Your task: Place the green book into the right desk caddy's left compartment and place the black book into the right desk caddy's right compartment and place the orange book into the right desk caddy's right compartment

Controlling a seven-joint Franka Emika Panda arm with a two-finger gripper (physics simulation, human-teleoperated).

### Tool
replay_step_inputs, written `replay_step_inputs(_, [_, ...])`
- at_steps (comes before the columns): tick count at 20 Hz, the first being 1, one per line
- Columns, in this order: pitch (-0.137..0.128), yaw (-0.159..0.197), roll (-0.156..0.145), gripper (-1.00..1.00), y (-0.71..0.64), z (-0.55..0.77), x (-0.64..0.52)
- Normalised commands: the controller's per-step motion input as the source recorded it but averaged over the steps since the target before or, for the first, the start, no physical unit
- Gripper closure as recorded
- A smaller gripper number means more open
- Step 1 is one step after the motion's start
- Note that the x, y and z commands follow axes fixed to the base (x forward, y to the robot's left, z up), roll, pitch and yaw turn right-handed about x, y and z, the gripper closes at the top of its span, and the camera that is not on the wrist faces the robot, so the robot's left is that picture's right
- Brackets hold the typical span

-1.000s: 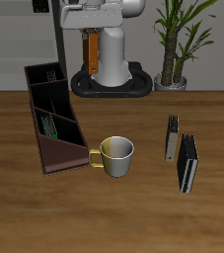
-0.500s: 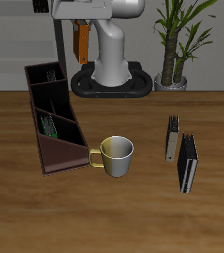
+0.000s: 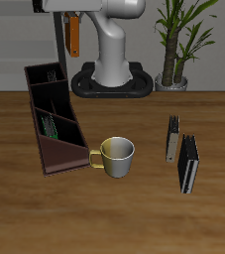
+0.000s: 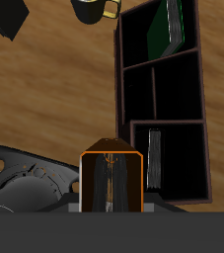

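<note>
Pincer-wise, my gripper (image 3: 72,14) is clamped on the orange book (image 3: 73,37), dangling it high above the back end of the right desk caddy (image 3: 53,134), long axis straight up and down. One caddy, four sections: green book (image 4: 172,22) upright in one end, black book (image 4: 153,159) in the other. One yellow mug (image 3: 115,156) sits just beside it.

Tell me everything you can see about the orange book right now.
The orange book is a thin volume with a bright orange cover and a darker edge. It hangs upright in the air, high above the table's back, held in the pincer at its upper end. From the wrist view it shows edge-on as an orange frame around dark pages, hovering near the caddy beside the end section that holds a black book. Nothing else touches it.
</note>
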Motion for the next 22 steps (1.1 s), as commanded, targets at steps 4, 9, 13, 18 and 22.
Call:
replay_step_inputs(4, [-0.024,-0.091,-0.034,1.0,-0.6,0.32,0.04])
replay_step_inputs(9, [0.02,-0.016,0.094,1.0,-0.4,0.22,-0.05])
replay_step_inputs(13, [0.024,-0.043,0.041,1.0,-0.33,0.29,-0.01])
replay_step_inputs(18, [0.031,-0.022,-0.006,1.0,-0.39,0.24,0.15])
replay_step_inputs(22, [0.053,-0.051,0.096,1.0,-0.3,0.16,0.14])
